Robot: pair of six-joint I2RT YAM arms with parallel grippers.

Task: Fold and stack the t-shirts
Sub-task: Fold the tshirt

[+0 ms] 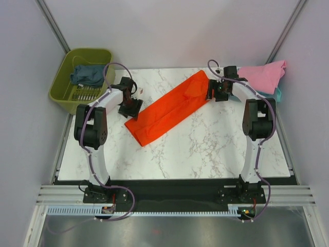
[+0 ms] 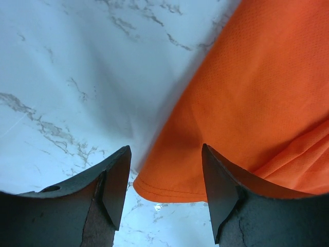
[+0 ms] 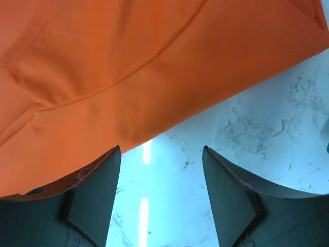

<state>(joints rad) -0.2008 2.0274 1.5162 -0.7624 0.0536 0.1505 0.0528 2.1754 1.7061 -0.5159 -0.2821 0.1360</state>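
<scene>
The orange-red t-shirt point(image 1: 169, 108) lies folded into a long diagonal strip across the marble table point(image 1: 205, 149). My left gripper point(image 1: 130, 108) is open at the strip's lower-left end; in the left wrist view its jaws straddle the hemmed corner point(image 2: 169, 188) without gripping it. My right gripper point(image 1: 212, 92) is open at the upper-right end; in the right wrist view the shirt's edge point(image 3: 154, 77) lies just ahead of the jaws, with bare table between them. The pink t-shirt point(image 1: 264, 74) lies at the back right on a light teal one point(image 1: 278, 94). The dark slate-blue t-shirt point(image 1: 87, 75) lies in the basket.
The olive-green plastic basket point(image 1: 69, 100) stands off the table's back-left corner. Grey walls close in the back and sides. The arm bases sit on a black strip at the near edge.
</scene>
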